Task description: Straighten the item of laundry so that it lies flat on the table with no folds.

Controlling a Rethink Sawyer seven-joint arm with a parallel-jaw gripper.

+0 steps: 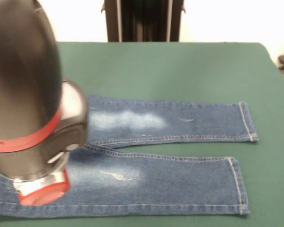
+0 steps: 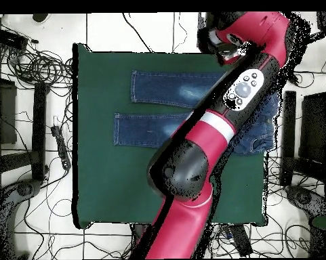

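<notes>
The gripper [image 1: 42,191] is above the waist end of the jeans [image 1: 170,161], its red and silver tip well above the denim beside the faded patch on the near leg; whether its fingers are apart or together cannot be told, since the bulky dark wrist housing hides them in the front view and the arm [image 2: 213,122] covers them from above. The jeans lie on the green table [image 1: 180,66], both legs running away from the gripper toward their hemmed cuffs [image 1: 241,187], side by side with a thin wedge of table showing between them. The legs already look flat and free of folds, so the remaining work is probably at the waist, right under and around the tool, where the overhead view shows a darker bunch of denim [image 2: 253,135] poking out past the arm. To finish well, the tool should press or pinch only the top layer at the waistband and draw it away from the cuffs in line with the legs, low and slow, so that the smooth legs are not dragged askew. The arm reaches out from its base across the table, bends at the elbow over the jeans, and turns its wrist steeply down over the waist end.
</notes>
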